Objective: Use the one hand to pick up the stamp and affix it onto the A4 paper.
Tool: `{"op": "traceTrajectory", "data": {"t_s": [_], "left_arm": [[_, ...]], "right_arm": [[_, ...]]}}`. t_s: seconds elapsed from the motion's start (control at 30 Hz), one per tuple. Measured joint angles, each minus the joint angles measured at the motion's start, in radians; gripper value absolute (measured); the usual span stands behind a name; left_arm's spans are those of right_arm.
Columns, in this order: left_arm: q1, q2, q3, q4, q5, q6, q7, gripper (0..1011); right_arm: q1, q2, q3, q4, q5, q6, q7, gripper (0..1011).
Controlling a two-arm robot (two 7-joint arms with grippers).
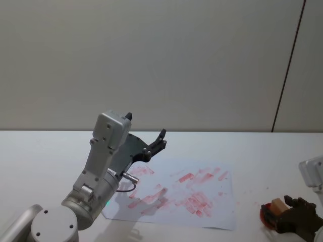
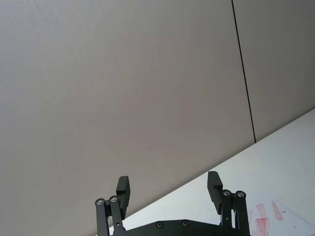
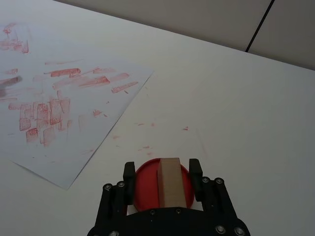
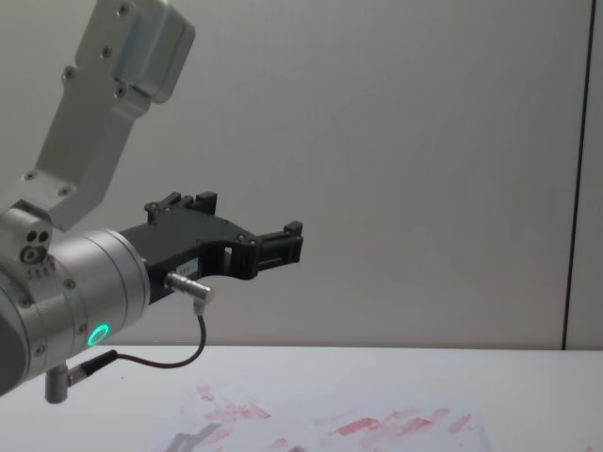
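— What did the scene hold, biggest thing first?

— The white table (image 1: 262, 151) ran across the lower part of the head view, under a plain grey wall. On it lay the A4 paper (image 1: 174, 194), low and centre in that frame, covered in red-pink smears; in my right wrist view it filled the left side, one corner pointing toward me.

— And your arms?

— My left arm rose from the lower left of the head view, and its gripper (image 1: 146, 132) hung in the air above the paper's far left part, jaws spread wide with nothing between them. In the chest view it reached from the left edge toward the middle, well above the sheet.

— Where was the working one?

— My right hand (image 1: 287, 212) sat in the lower right corner of the head view, off the paper and to its right. Its fingers (image 3: 129, 176) stood on either side of the stamp (image 3: 171, 182), opening clear of its flanks, so I was letting go of it.

— Where exactly was the stamp?

— Low and centre in the right wrist view, a tan wooden block upright over a round red ink pad (image 3: 145, 184). Whether it touched the pad, I could not tell. Small red flecks dotted the table between pad and paper.
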Motion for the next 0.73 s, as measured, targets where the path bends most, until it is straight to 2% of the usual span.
{"op": "traceTrajectory", "data": {"t_s": [0.03,0.13,0.2,0.23,0.43,0.73], "left_arm": [[0.0,0.0,0.0,0.0,0.0,0.0,0.0,1002],[0.0,0.0,0.0,0.0,0.0,0.0,0.0,1002],[0.0,0.0,0.0,0.0,0.0,0.0,0.0,1003],[0.0,0.0,0.0,0.0,0.0,0.0,0.0,1003],[0.0,0.0,0.0,0.0,0.0,0.0,0.0,1002],[0.0,0.0,0.0,0.0,0.0,0.0,0.0,1002]], "right_arm": [[0.0,0.0,0.0,0.0,0.0,0.0,0.0,642],[0.0,0.0,0.0,0.001,-0.002,0.0,0.0,761],[0.0,0.0,-0.001,0.002,-0.002,0.0,0.001,790],[0.0,-0.001,-0.001,0.002,-0.003,0.0,0.001,853],[0.0,-0.001,-0.001,0.003,-0.004,0.0,0.001,1001],[0.0,-0.001,-0.001,0.004,-0.005,0.0,0.002,1001]]}}
